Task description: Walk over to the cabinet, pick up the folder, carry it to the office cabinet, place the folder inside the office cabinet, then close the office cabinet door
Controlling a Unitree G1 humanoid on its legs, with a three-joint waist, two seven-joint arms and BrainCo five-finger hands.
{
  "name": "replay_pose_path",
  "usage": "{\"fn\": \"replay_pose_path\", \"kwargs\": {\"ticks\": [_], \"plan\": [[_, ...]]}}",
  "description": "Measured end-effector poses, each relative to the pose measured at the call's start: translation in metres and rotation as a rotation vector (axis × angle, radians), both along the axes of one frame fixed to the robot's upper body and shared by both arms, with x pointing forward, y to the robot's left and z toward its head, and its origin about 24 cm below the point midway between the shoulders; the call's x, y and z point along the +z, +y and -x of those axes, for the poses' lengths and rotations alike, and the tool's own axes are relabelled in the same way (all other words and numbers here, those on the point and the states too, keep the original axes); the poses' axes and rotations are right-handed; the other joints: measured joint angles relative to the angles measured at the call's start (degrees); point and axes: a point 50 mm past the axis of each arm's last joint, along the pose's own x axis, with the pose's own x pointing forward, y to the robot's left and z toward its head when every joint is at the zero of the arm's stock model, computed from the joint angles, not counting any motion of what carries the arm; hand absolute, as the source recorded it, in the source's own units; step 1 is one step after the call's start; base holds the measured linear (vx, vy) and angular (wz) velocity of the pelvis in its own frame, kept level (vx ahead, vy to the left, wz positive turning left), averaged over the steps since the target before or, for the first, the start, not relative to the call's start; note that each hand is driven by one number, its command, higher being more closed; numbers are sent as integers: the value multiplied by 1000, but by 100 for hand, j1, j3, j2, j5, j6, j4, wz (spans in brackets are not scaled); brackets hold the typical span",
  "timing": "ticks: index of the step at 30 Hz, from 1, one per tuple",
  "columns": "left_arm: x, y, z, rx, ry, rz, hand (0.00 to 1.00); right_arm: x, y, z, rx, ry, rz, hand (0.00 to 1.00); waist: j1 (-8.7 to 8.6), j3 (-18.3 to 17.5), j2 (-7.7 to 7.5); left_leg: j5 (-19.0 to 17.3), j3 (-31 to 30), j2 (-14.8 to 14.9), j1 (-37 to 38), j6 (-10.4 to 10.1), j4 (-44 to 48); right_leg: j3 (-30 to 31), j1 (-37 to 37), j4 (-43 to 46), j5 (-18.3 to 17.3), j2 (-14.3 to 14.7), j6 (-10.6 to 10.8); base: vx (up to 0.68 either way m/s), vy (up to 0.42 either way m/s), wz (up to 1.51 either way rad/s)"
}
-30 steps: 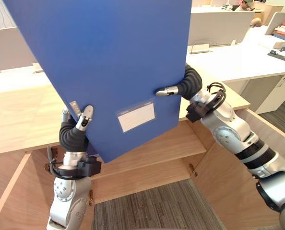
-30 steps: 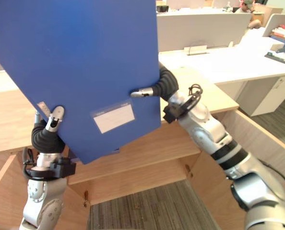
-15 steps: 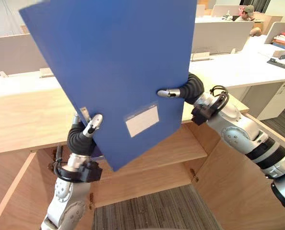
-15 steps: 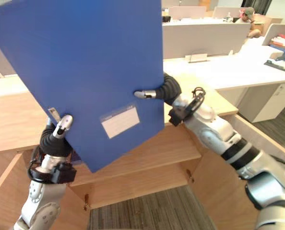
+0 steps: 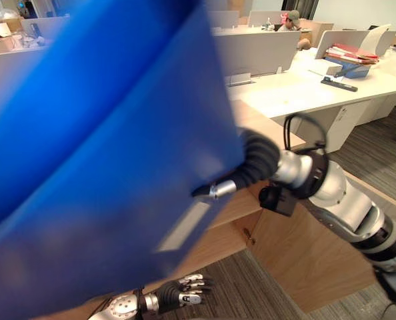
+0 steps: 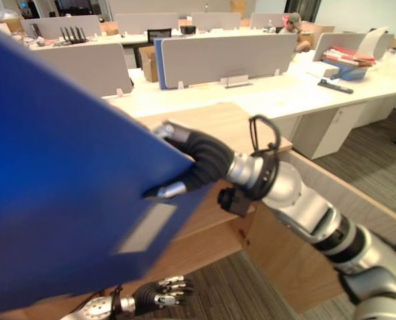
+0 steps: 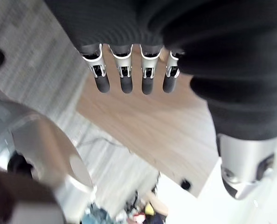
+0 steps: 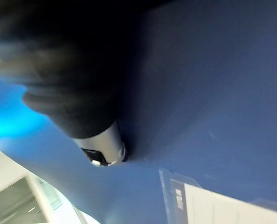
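1 blue folder (image 5: 105, 167), in the air in front of the wooden cabinet (image 6: 211, 120), gripped by the right hand (image 6: 201, 160) alone. That hand is clamped on the folder's right edge, thumb pressed on the front face and fingers behind it. The right wrist view shows the thumb on blue next to 1 white label (image 8: 222, 205).

Key relation: the whole folder extends from the right hand toward the robot's left, both above and below the hand. It is tilted, long axis roughly diagonal; exact angle cannot tell, too blurred. So the free left edge is the leading edge for any move into the cabinet opening. The opening sits below and behind the sheet, mostly hidden by it.

The left hand (image 5: 181, 293) hangs low under the folder, apart from it, fingers relaxed, holding nothing; its wrist view agrees. The right hand is the nearer one.

Counts: 1 folder, 1 label, 2 hands with 1 on the folder, 1 cabinet, and 1 wooden panel (image 5: 298, 260) at lower right, likely the open door. Placing not yet done.
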Motion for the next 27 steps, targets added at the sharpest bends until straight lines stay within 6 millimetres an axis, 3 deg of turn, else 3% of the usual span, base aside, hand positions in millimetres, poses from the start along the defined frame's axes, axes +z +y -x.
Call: {"fn": "replay_pose_path", "kwargs": {"ticks": [2,4,7,10,14,17,23,27], "plan": [[-17,6,-5,119,19,-72,0,-8,-1,-3,-63,-31,2,100,47,-2,-61,5,4,6,4,10,6,-2,9,-9,-1,3,-2,0,0,0],[-42,18,4,219,102,-179,0,-18,1,-2,-106,-74,41,100,62,60,-132,7,8,12,-4,10,7,1,-5,-10,-1,13,-5,12,-4,-3],[-83,48,52,385,397,-365,0,-43,12,2,-80,-39,129,100,12,135,-237,-21,128,42,23,-9,12,121,-41,-6,1,66,-20,31,-9,-17],[-87,60,58,487,459,-377,0,-73,19,2,-52,46,232,100,9,176,-266,-57,168,59,91,-14,19,137,3,-4,7,89,-29,16,-8,-11],[-88,73,65,681,506,-344,0,-136,17,7,-49,205,454,100,19,248,-326,-191,219,80,94,-11,183,157,40,-5,-2,95,-42,-1,4,-8],[-89,83,73,803,533,-326,0,-160,7,2,-98,231,599,100,23,335,-321,-204,223,82,95,-14,202,160,43,-8,-4,95,-45,-3,0,-1],[-90,94,99,904,596,-338,0,-184,-4,3,-123,245,738,100,43,385,-321,-213,198,94,79,-26,201,135,51,-96,-4,97,-45,3,-1,1],[-90,94,99,905,588,-340,0,-217,-18,2,-168,319,868,100,85,393,-311,-244,120,97,78,-24,251,46,123,-122,-3,84,-44,12,1,8]]}}
